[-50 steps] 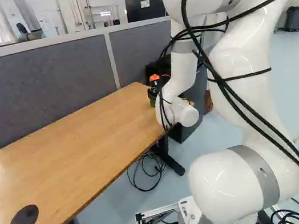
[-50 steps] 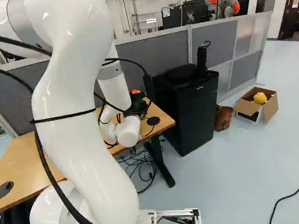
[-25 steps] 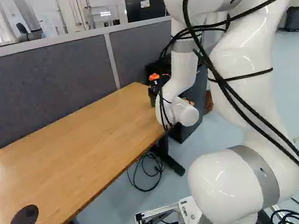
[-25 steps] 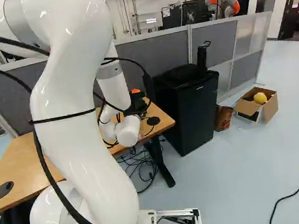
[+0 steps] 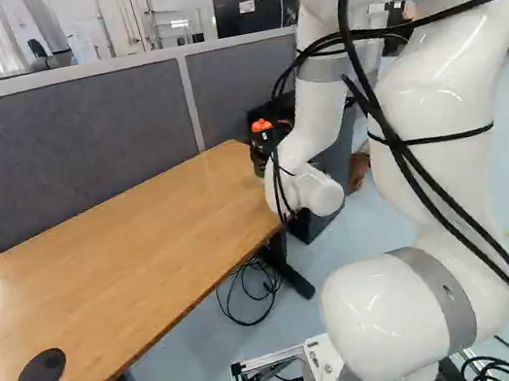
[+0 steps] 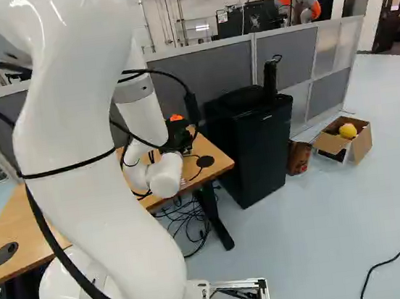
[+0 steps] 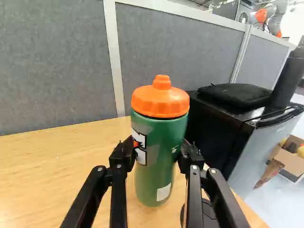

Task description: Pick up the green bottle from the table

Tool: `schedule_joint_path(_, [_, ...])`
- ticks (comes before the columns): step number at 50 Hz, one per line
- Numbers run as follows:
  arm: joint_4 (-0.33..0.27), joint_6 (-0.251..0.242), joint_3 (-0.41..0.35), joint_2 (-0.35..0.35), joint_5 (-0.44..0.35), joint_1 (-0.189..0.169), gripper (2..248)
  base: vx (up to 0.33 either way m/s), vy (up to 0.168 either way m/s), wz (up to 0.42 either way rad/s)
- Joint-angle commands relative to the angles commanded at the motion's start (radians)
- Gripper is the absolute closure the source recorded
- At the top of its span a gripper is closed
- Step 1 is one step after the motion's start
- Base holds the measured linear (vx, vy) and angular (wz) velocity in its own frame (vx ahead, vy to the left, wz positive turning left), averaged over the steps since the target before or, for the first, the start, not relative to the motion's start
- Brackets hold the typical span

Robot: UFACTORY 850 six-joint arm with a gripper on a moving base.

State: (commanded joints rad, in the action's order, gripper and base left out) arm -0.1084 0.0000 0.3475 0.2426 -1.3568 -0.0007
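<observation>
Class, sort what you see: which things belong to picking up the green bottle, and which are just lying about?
Part of the job:
- green bottle with its orange cap
- black gripper, closed on the bottle from both sides
- wooden table below them

Just lying about:
- black cabinet beside the table
- cardboard box on the floor
- yellow item in that box

No words or numbers can be made out. In the wrist view, the green bottle (image 7: 154, 178) bears a black-and-white printed mark (image 7: 141, 156) on its side, with a small white label (image 7: 164, 192) lower down. In the right base view, pale print (image 6: 267, 118) runs near the top of the black fridge's (image 6: 259, 157) front, too small to read. In the left base view, a white label (image 5: 247, 6) shows on the dark panel (image 5: 233, 24) beyond the partition (image 5: 61, 155).
</observation>
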Motion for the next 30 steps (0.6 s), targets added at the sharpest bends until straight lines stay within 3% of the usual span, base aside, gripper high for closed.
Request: schedule_joint_path(30, [0.064, 0.0, -0.129, -0.194, 0.123, 0.034, 138, 0.0, 0.0, 0.0])
